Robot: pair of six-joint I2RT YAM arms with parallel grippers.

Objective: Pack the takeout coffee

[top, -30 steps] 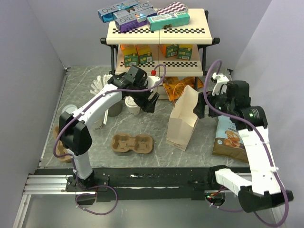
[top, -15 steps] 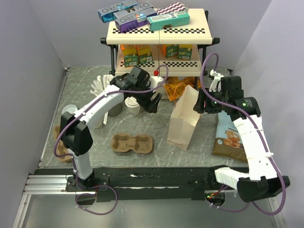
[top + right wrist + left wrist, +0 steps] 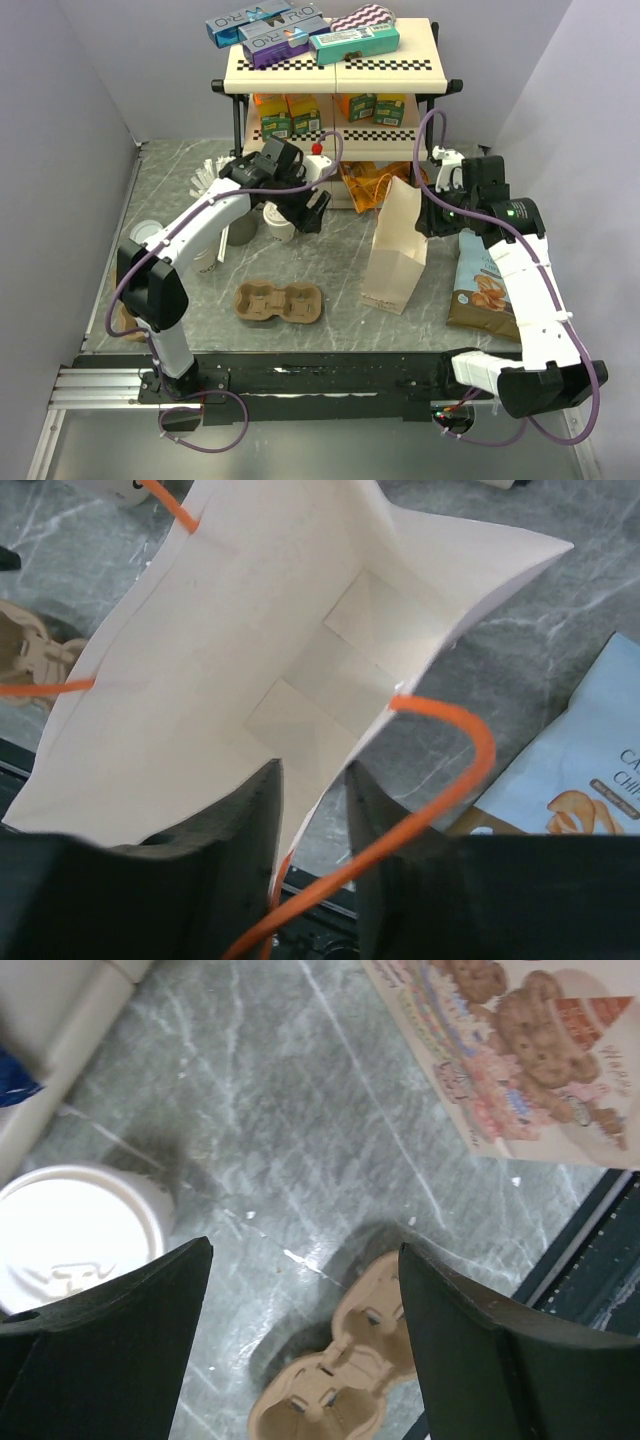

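Observation:
The takeout coffee [image 3: 279,224] is a small white paper cup standing by the foot of the shelf; its round white top [image 3: 70,1245] shows at the lower left of the left wrist view. My left gripper [image 3: 313,208] [image 3: 305,1250] hangs just right of the cup, open wide with nothing between its fingers. A cream paper bag [image 3: 395,260] [image 3: 250,650] with orange handles [image 3: 470,740] stands open-mouthed right of centre. My right gripper [image 3: 428,218] [image 3: 312,770] is at the bag's top right edge. Its fingers are narrowed, one on each side of the bag's wall, and a gap still shows.
A brown pulp cup carrier [image 3: 279,303] [image 3: 335,1380] lies in front of the cup. A blue chips bag [image 3: 488,290] [image 3: 580,780] lies at the right, and the paper bag's printed side shows in the left wrist view. The stocked shelf [image 3: 335,70] stands behind, with a flat lid [image 3: 146,232] at far left.
My right gripper's fingers have closed in around the bag's edge. The bag has stood up straighter and shifted right. My left gripper has drifted slightly left, still open.

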